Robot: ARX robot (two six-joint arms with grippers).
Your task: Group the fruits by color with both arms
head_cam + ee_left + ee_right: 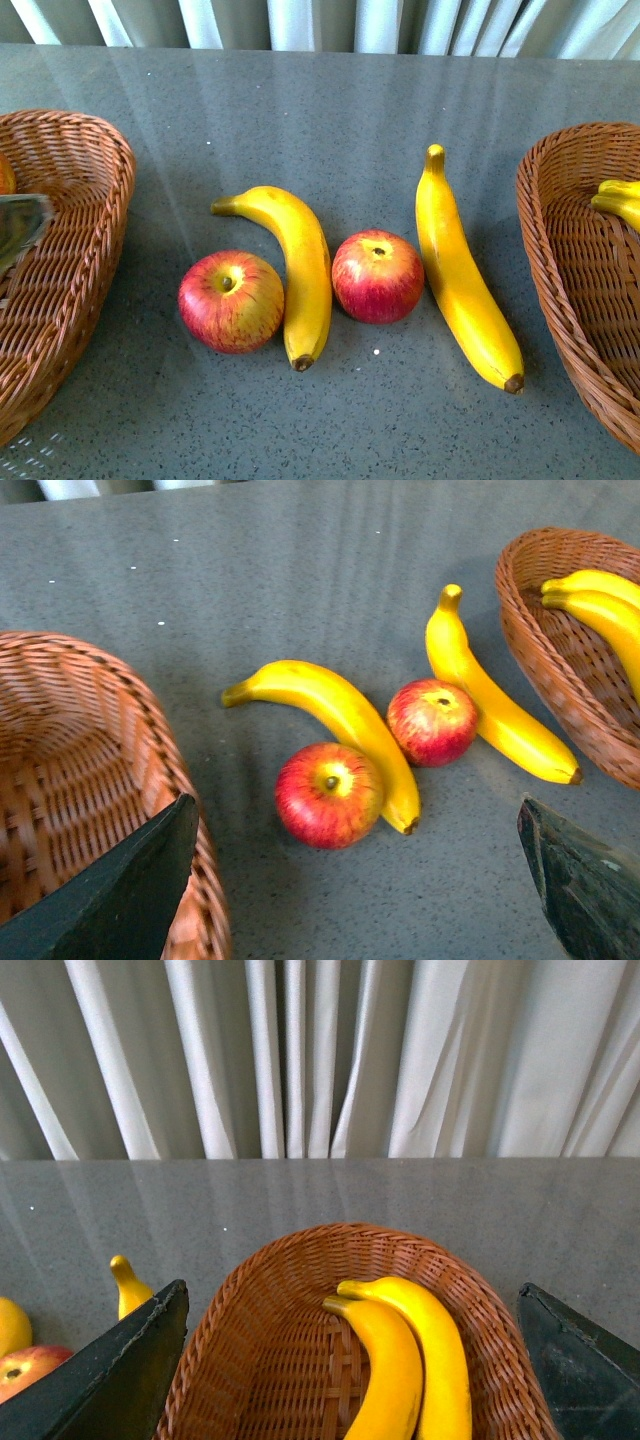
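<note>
The grey tabletop (pixel 330 110) holds a left basket (pixel 90 170) at 9 o'clock and a right basket (pixel 560 260) at 3 o'clock, the left hand (pixel 355 808) and right hand (pixel 352 1292) gape wide and empty, and at centre two bananas (pixel 300 270) alternate with two apples (pixel 231 301).

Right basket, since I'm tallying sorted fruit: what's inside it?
Two bananas lie side by side in the right basket; nothing else shows. Its near end runs out of frame, so that part is unseen.
</note>
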